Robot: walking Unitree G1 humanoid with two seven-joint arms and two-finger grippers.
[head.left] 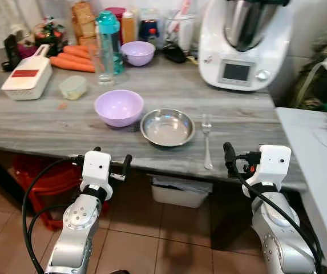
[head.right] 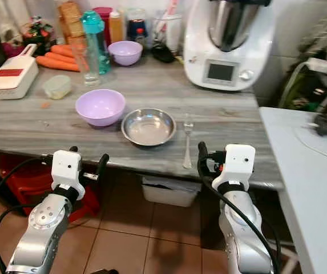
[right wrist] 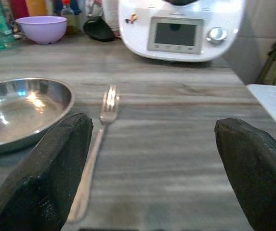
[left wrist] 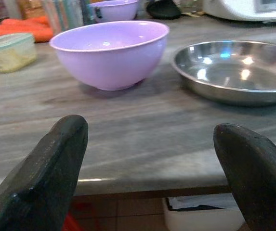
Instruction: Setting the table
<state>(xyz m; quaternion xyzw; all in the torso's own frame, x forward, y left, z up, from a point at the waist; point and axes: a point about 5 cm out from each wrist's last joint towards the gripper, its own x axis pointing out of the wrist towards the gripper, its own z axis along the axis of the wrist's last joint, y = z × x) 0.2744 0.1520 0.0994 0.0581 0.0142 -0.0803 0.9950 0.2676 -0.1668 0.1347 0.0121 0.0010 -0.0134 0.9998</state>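
Observation:
On the grey wooden counter (head.left: 249, 123) a lilac bowl (head.left: 118, 107) stands beside a shallow steel dish (head.left: 167, 127). A fork (head.left: 207, 140) lies to the right of the dish, its handle pointing at the front edge. My left gripper (head.left: 112, 157) is open, level with the counter's front edge and facing the bowl, holding nothing. My right gripper (right wrist: 152, 126) is open too, just off the front edge; the fork (right wrist: 101, 130) lies ahead, close to one finger. Neither gripper touches anything.
At the back stand a second lilac bowl (head.left: 137, 52), a teal bottle (head.left: 109, 34), a glass (head.left: 104, 65), carrots (head.left: 72, 60), a white grater (head.left: 29, 77), a small lidded tub (head.left: 73, 87) and a white kitchen machine (head.left: 243, 43). A white table (head.left: 317, 165) adjoins on the right. A bin (head.left: 180, 191) sits under the counter.

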